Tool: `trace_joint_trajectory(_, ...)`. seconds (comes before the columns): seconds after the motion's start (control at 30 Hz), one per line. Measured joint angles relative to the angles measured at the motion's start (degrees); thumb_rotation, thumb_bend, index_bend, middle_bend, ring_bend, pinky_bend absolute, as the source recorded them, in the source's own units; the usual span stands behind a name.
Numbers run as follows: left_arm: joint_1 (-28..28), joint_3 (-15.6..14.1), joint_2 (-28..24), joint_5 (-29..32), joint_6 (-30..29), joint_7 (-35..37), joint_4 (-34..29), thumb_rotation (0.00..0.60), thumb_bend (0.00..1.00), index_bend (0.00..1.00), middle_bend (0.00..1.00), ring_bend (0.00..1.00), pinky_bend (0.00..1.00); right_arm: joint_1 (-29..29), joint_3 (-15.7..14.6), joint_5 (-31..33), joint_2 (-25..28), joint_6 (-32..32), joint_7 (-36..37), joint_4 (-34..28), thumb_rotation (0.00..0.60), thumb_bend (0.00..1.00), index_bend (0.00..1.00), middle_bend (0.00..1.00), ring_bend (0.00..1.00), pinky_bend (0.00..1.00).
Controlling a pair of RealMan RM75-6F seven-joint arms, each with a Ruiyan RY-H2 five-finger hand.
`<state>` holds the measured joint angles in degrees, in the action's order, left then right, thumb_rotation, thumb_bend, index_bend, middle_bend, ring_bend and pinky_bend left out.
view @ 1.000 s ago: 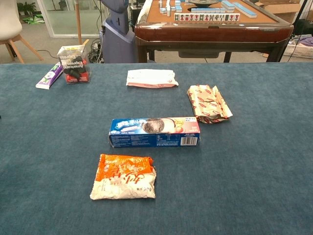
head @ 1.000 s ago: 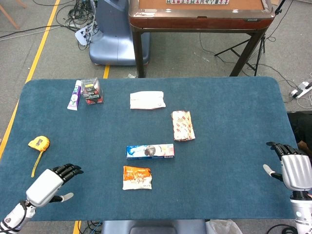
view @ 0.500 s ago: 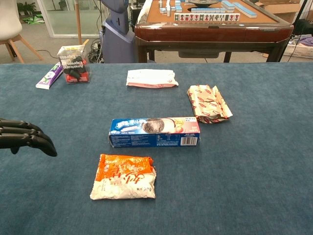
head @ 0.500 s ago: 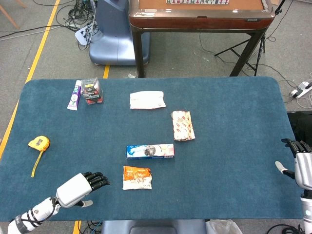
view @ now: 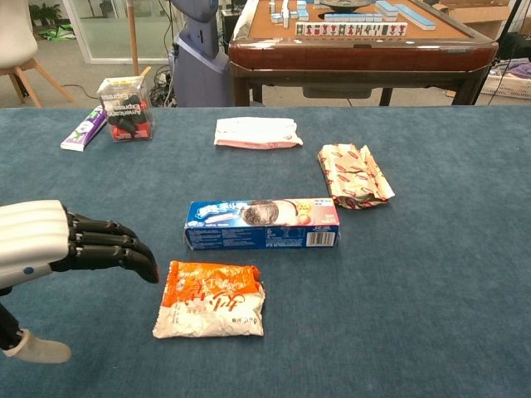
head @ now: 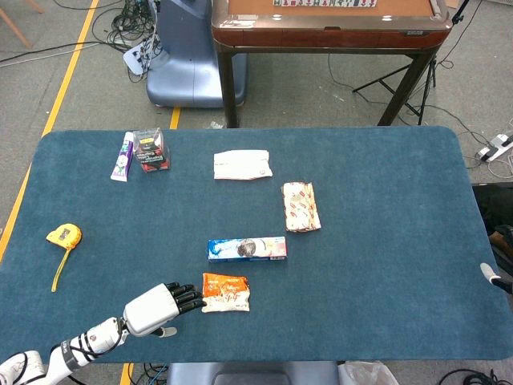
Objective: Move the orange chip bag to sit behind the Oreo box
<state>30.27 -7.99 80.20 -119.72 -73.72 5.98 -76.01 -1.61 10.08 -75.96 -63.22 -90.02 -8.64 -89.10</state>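
Note:
The orange chip bag [head: 225,292] [view: 211,300] lies flat near the table's front edge, just in front of the blue Oreo box [head: 247,249] [view: 262,223]. My left hand [head: 159,307] [view: 58,245] hovers low to the left of the bag, open, fingers stretched toward it. Its dark fingertips [head: 192,293] reach the bag's left edge; whether they touch it I cannot tell. Of my right hand [head: 489,274] only a thumb tip shows at the right edge of the head view, holding nothing.
A white packet [head: 242,164] and a red-and-white patterned packet [head: 300,206] lie behind and to the right of the Oreo box. A toothpaste tube [head: 122,156] and a clear box [head: 150,150] stand at the back left. A yellow tape measure [head: 63,236] lies at the left.
My left hand has swept rightward along the front edge, up to the chip bag's left side. My right hand has drawn back to the right, almost out of the head view.

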Motion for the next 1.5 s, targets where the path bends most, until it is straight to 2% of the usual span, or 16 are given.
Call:
trace_joint_trajectory(0.3, 2.47, -1.0, 2.08, 0.19, 0.42, -0.19, 4.02, 0.6, 0.06, 0.26, 0.24, 0.22, 0.44, 1.47, 0.67, 1.13, 1.89, -1.09, 2.2, 0.0, 0.6, 0.0, 0.32, 0.4, 0.34, 0.49)
trace_joint_trajectory(0.7, 5.06, -2.04, 5.1, 1.37, 2.05, -0.16, 6.21, 0.6, 0.06, 0.26, 0.24, 0.22, 0.44, 2.95, -0.83, -0.5, 3.14, -1.72, 2.88, 1.11, 0.6, 0.0, 0.32, 0.4, 0.34, 0.49)
trace_joint_trajectory(0.9, 6.2, -2.34, 6.51, 2.21, 3.18, -0.47, 6.59, 0.6, 0.06, 0.26, 0.23, 0.19, 0.39, 3.67, -0.93, -1.59, 3.38, -3.31, 3.67, 0.94, 0.6, 0.0, 0.32, 0.4, 0.34, 0.49)
trace_joint_trajectory(1.13, 7.46, -2.45, 5.33, 4.57, 8.53, -4.24, 3.22, 0.6, 0.04, 0.14, 0.12, 0.05, 0.24, 4.65, -0.74, -1.93, 3.58, -4.93, 4.62, 0.79, 0.6, 0.0, 0.32, 0.4, 0.34, 0.49)
trace_joint_trajectory(1.3, 8.73, -2.1, 3.48, 7.46, 13.24, -8.51, -1.78, 0.6, 0.04, 0.09, 0.07, 0.01, 0.21, 5.01, -0.53, -1.73, 3.65, -5.25, 5.08, 0.8, 0.6, 0.0, 0.32, 0.4, 0.34, 0.49)
trace_joint_trajectory(1.5, 9.69, -1.64, 2.86, 9.5, 15.55, -11.16, -3.91, 0.6, 0.04, 0.07, 0.05, 0.0, 0.2, 5.21, -0.4, -1.51, 3.66, -5.2, 5.28, 0.9, 0.6, 0.0, 0.32, 0.4, 0.34, 0.49)
